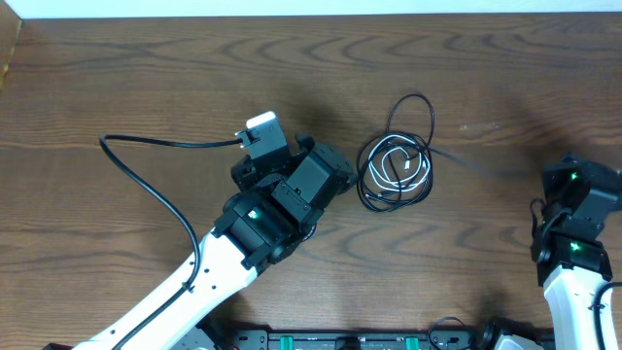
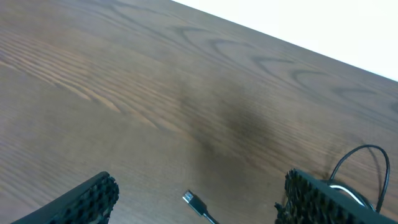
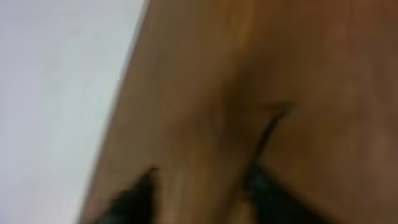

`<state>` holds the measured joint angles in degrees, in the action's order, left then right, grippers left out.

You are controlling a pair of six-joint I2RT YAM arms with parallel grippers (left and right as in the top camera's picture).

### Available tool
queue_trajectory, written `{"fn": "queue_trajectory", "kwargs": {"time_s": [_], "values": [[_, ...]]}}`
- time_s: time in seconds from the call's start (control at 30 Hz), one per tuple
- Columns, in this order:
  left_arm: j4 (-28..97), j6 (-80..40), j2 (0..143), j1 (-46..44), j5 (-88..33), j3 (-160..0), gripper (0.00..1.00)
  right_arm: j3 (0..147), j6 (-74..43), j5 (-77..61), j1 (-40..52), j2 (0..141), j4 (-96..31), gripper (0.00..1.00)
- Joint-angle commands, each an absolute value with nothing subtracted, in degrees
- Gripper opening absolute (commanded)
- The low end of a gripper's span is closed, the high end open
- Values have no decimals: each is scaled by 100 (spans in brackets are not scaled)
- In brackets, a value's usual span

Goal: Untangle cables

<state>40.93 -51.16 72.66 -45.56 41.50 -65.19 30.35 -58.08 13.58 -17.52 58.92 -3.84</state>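
Right now your left gripper (image 2: 200, 186) is released: its two ribbed fingers (image 2: 93, 199) stand wide apart above the wooden surface (image 1: 146, 78), clamping nothing. In the left wrist view, a small metal-tipped plug (image 2: 194, 201) lies on the wood between those fingers, touching neither.

From overhead, you can see the cables heaped together at mid-surface, just right of the left gripper's head. The black cable (image 1: 412, 115) runs in several loose loops, one reaching toward the far edge. The white cable (image 1: 393, 167) is coiled inside those loops and overlapped by them. One black strand trails off the heap toward the right arm (image 1: 573, 219), blurred along its length.

Your right gripper (image 3: 202, 183) sits well apart from the heap, near the right edge. Its wrist view is badly smeared, but the two dark fingertips show apart with bare wood between them, so it reads as released. A thin dark strand shows just beyond one fingertip.
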Motion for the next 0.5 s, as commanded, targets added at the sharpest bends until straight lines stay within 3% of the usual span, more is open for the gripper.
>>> {"fn": "queue_trajectory", "kwargs": {"time_s": [0.0,0.03,0.1,0.47], "values": [[4108,-5129,7301,-4567,4263,-6657,86,3074,-5334,1721,-1769,5937,-676,81],[4110,-5129,7301,-4569,4261,-6657,86,3074,-5231,1619,-1769,5937,-746,90],[4110,-5129,7301,-4569,4248,-6657,86,3074,-4930,1223,-1769,5937,-777,99],[4104,-5131,7301,-4567,4248,-6657,86,3074,-3623,-2086,-1612,5968,-663,99]]}}
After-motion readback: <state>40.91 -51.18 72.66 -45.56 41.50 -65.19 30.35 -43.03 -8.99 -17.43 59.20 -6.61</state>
